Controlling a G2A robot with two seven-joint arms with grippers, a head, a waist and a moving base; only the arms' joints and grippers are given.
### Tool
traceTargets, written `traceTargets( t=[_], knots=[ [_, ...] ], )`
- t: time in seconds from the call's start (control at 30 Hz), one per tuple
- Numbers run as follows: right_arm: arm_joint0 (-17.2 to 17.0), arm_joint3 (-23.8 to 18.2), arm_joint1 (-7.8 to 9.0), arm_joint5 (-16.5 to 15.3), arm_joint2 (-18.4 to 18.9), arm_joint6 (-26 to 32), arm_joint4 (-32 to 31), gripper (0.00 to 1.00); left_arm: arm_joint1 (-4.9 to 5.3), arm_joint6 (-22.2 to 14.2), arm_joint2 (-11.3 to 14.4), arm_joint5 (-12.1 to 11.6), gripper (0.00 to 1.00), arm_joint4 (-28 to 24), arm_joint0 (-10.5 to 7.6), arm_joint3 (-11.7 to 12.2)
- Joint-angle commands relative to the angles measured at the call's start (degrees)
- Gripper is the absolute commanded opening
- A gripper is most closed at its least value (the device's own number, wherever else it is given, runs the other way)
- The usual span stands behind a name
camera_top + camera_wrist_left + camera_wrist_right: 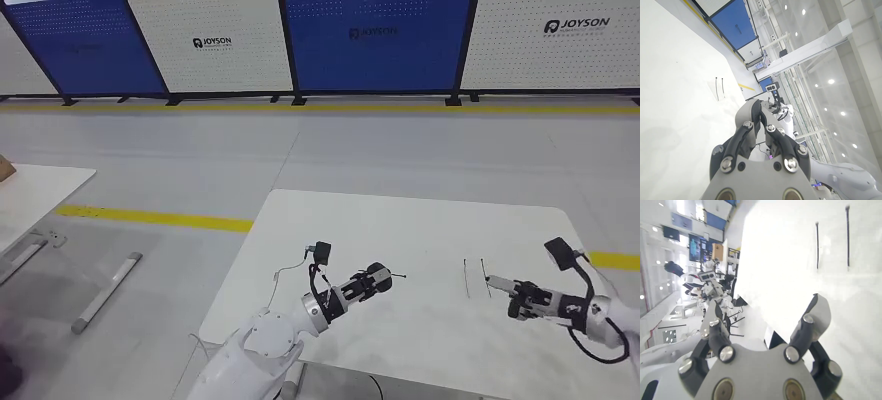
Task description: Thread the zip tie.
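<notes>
A zip tie (466,278) and a second zip tie (483,275) are laid flat and parallel, slightly apart, on the white table (400,220). The right gripper (493,286) is held just beside the second zip tie, its jaws spread wide. The left gripper (385,276) is held well apart on the other side, jaws pressed together, and a thin dark strand seen at its tip is too small to identify.

A white table (420,230) stands on grey floor (300,150) before blue-and-white panels (375,45).
</notes>
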Motion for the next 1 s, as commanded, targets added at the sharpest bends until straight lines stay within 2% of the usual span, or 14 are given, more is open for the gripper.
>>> traceTargets(
  t=[0.0, 0.27, 0.33, 0.4, 0.5, 0.67, 0.8, 0.87, 0.97],
  knots=[
    [1.35, 2.19, -0.3, -5.33, -0.8, 2.11, 6.55, 1.0, 0.0, 0.0, 0.0, 0.0, 0.0, 0.0, 0.0, 0.0],
    [1.35, 2.19, -0.3, -5.33, -0.8, 2.11, 6.55, 1.0, 0.0, 0.0, 0.0, 0.0, 0.0, 0.0, 0.0, 0.0],
    [1.21, 2.56, -0.42, -6.1, -2.25, 2.44, 6.68, 1.0, 0.0, 0.0, 0.0, 0.0, 0.0, 0.0, 0.0, 0.0],
    [2.03, 2.67, -0.37, -5.73, -2.92, 0.58, 3.98, 1.0, 0.0, 0.0, 0.0, 0.0, 0.0, 0.0, 0.0, 0.0],
    [2.6, 0.31, 0.06, -5.62, -2.31, -0.25, -0.28, 1.0, 0.0, 0.0, 0.0, 0.0, 0.0, 0.0, 0.0, 0.0],
    [2.57, -6.11, 1.09, -3.57, -1.08, 0.15, -10.32, 1.0, 0.0, 0.0, 0.0, 0.0, 0.0, 0.0, 0.0, 0.0],
    [4.23, -8.05, 1.31, -0.17, -3.43, 1.02, -16.53, 1.0, 0.0, 0.0, 0.0, 0.0, 0.0, 0.0, 0.0, 0.0],
    [6.14, -8.32, 1.37, 0.18, -6.02, 2.95, -20.81, 1.0, 0.0, 0.0, 0.0, 0.0, 0.0, 0.0, 0.0, 0.0],
    [8.35, -8.37, 1.24, 2.56, -7.95, 2.97, -23.45, 1.0, 0.0, 0.0, 0.0, 0.0, 0.0, 0.0, 0.0, 0.0]
  ],
)
